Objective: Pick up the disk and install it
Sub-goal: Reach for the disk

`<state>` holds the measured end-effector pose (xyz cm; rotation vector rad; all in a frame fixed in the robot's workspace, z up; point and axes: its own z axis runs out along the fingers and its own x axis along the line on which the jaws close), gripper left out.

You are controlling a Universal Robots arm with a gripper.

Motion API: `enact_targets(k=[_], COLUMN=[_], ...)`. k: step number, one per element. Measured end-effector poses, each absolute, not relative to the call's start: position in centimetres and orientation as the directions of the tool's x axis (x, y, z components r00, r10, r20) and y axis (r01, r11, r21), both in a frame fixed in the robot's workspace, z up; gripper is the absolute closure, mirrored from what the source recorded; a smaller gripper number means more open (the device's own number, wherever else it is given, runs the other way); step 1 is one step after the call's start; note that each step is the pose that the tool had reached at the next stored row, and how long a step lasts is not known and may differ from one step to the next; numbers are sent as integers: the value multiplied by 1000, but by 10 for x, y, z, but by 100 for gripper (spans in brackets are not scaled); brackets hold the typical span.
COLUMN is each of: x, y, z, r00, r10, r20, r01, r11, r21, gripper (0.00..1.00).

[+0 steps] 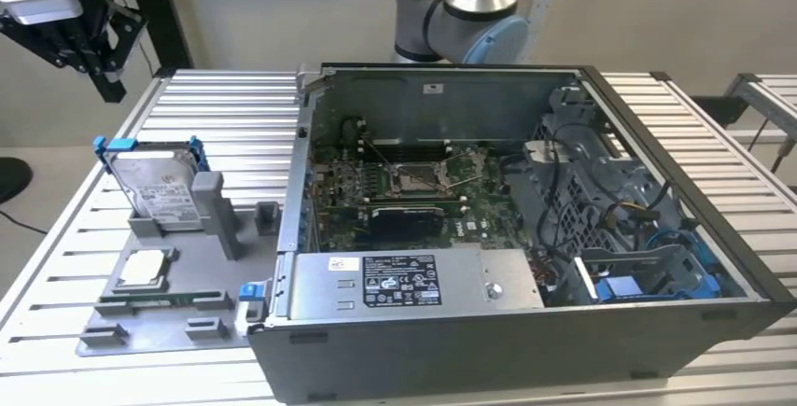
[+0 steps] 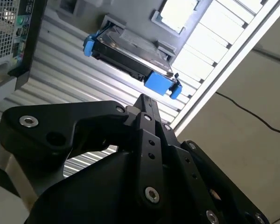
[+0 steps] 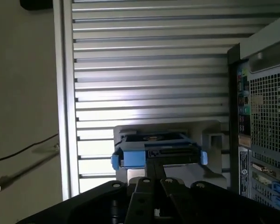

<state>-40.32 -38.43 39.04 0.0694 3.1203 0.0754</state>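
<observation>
A slatted metal table [image 1: 697,126] carries everything here, and most of it is taken up by an open computer case [image 1: 498,369] lying on its side toward the edge on the exterior view's right. Inside the case sit a green circuit board [image 1: 373,191], a long grey box with a white sticker [image 1: 498,275] along the near wall, and a grey drive cage with blue plastic parts [image 1: 622,287] in the near corner on the exterior view's right. Just beside the case, toward the table's edge on the exterior view's left, lies a flat grey tray [image 1: 149,322]. The disk [image 1: 162,187] stands upright in a slot at the tray's far end, blue frame around it, label facing out; both wrist views look down on its blue-framed edge [image 2: 130,51] [image 3: 154,149]. Nearer on the tray rest a small square silver chip [image 1: 141,269] and a thin green memory stick [image 1: 162,301]. The gripper [image 1: 112,89] hangs in the air above the disk, its black fingers [image 2: 147,116] drawn together to a point and holding nothing.
</observation>
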Motion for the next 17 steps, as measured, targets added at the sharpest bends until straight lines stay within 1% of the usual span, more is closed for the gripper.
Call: enact_targets(k=[17], x=[-419], y=[-395], z=[390], r00=[-1000], r10=[-14], r20=[-19], r01=[-14], r11=[999], r21=[49], gripper=[100])
